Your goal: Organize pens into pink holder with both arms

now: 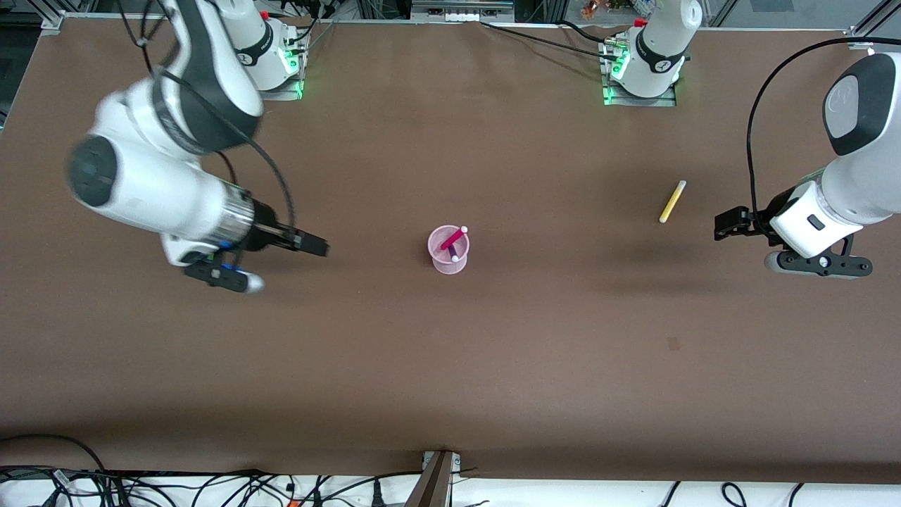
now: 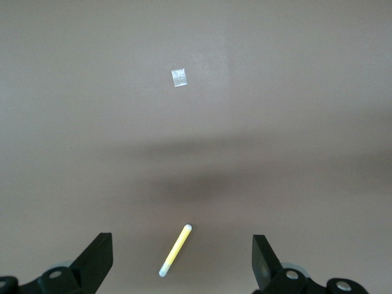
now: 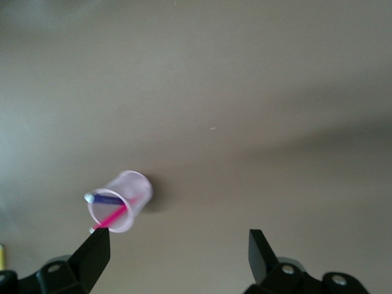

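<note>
The front camera looks down from high across the table [image 1: 493, 352], facing both arm bases. Each wrist camera looks down past its own spread fingers: left onto the yellow pen [image 2: 176, 250], right onto the cup [image 3: 120, 201]; the front view shares both.

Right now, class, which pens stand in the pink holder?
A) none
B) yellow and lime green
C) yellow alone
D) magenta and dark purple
D: the magenta pen and the dark purple pen lean inside the pink holder, while the yellow pen lies on the table.

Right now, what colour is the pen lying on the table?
Yellow pen, with pale ends; clearest in the left wrist view.
</note>
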`<act>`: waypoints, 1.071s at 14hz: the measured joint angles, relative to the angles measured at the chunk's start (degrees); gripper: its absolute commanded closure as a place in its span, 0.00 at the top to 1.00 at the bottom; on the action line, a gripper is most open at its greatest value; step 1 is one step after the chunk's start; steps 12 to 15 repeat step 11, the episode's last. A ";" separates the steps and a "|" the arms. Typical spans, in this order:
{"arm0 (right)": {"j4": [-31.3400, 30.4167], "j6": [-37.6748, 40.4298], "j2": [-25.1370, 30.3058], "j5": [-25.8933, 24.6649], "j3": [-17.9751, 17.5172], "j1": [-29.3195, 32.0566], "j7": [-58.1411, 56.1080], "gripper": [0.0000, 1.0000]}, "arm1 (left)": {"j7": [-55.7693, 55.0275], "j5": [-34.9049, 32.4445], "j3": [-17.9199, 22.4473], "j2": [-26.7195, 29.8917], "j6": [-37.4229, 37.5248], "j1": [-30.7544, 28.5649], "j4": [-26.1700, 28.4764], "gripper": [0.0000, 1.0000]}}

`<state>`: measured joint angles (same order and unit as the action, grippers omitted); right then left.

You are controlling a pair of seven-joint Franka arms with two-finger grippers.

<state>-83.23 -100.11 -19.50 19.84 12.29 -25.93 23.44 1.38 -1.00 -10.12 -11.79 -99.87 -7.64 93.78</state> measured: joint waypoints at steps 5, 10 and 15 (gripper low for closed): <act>-7.80 7.16 15.07 -13.54 1.44 1.67 -14.16 1.00 | -0.22 0.00 0.00 0.00 -0.08 0.29 0.05 1.00; -11.14 10.76 21.26 -15.89 -5.37 15.47 -27.14 1.00 | -1.20 0.00 0.00 0.00 -0.10 1.24 0.08 1.00; -11.15 10.76 21.24 -16.13 -6.51 16.55 -27.69 1.00 | -1.21 0.00 0.00 0.00 -0.11 1.24 0.08 1.00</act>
